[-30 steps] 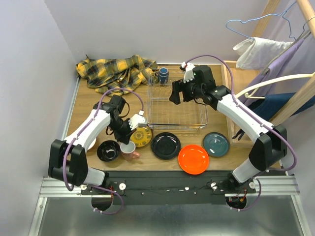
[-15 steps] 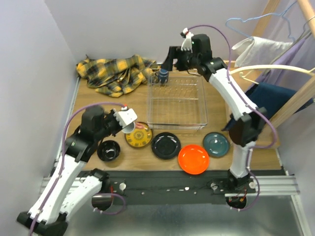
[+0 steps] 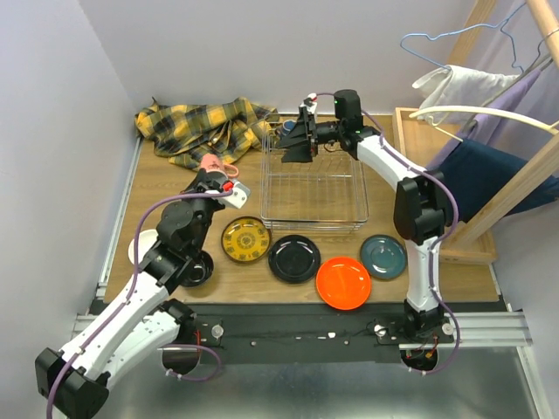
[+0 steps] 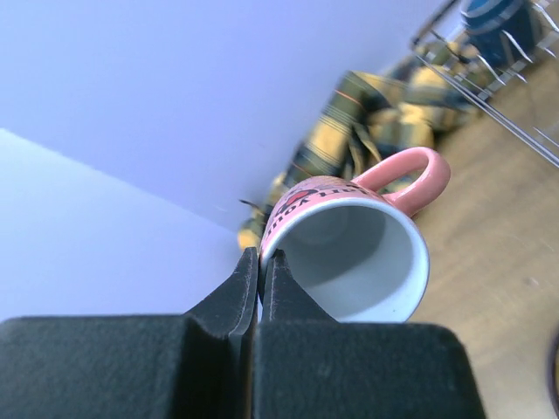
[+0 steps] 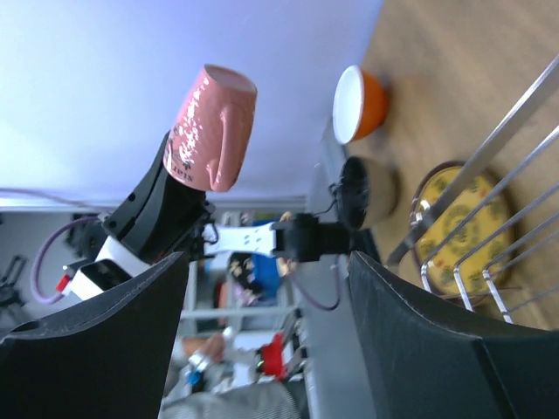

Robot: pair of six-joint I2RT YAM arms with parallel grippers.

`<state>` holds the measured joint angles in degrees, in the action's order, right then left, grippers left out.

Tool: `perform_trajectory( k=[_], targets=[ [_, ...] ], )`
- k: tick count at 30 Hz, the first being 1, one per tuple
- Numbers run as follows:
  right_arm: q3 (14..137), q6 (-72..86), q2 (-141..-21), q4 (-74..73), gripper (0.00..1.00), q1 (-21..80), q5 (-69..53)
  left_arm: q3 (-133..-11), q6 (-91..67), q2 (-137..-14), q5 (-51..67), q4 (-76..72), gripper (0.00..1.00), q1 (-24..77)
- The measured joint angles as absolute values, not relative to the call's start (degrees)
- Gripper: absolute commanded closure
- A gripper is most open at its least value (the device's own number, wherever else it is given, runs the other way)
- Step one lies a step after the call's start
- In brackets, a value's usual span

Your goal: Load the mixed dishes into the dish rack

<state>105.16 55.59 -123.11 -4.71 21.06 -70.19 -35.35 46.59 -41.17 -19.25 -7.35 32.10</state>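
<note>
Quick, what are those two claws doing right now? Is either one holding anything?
Left gripper: closed, pinching the rim of the pink ceramic mug with a white inside.
Right gripper: open, holding nothing.

Pink cup (image 4: pixel 349 253), yellow patterned plate (image 3: pixel 245 240), orange plate (image 3: pixel 343 282), yellow plaid cloth (image 3: pixel 205 127)

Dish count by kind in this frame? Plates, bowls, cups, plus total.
Plates: 4 (yellow patterned plate, black plate, orange plate, teal plate)
Bowls: 2 (black bowl, orange bowl)
Cups: 2 (pink cup in the left tool, blue cup in the dish rack)
Total: 8
</note>
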Motion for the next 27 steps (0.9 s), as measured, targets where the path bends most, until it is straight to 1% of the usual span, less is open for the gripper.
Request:
perform_trajectory(
  k=[3, 6, 9, 10, 14, 18, 21, 22, 27],
  targets=[
    [107.15, 60.16, -125.97, -2.00, 0.20, 22.04, -74.24, -35.35, 47.29, -42.15, -21.28, -11.44, 1.00, 33.15],
    [109.12, 62.39, -127.07, -1.50, 0.23, 23.09, -75.72, -35.35, 47.31, -42.92, -22.31, -12.75, 1.00, 34.48],
    [110.41, 63.72, -127.09, -1.30, 0.28, 24.95, -76.95, -35.35, 47.27, -43.77, -22.57, -13.28, 1.00, 35.73],
    [110.63, 63.99, -127.07, -1.28, 0.32, 25.52, -77.19, -35.35, 47.22, -44.12, -22.55, -13.67, 1.00, 36.05],
    [110.67, 64.27, -127.00, -2.22, 0.38, 28.21, -77.93, -35.29, 47.20, -45.10, -22.59, -15.44, 1.00, 36.95],
    [110.67, 64.03, -127.00, -3.18, 0.41, 30.55, -78.56, -35.18, 47.16, -45.76, -22.59, -17.10, 1.00, 37.63],
    [110.67, 64.53, -127.00, -2.90, 0.46, 31.88, -78.96, -35.18, 46.96, -45.82, -22.55, -17.47, 1.00, 37.65],
    [110.67, 64.75, -127.00, -2.74, 0.49, 32.18, -78.96, -35.18, 46.83, -45.82, -22.55, -17.47, 1.00, 37.67],
    [110.87, 65.91, -127.00, -2.31, 0.48, 32.40, -78.98, -35.18, 46.09, -45.82, -22.48, -17.47, 1.00, 37.95]
  ],
)
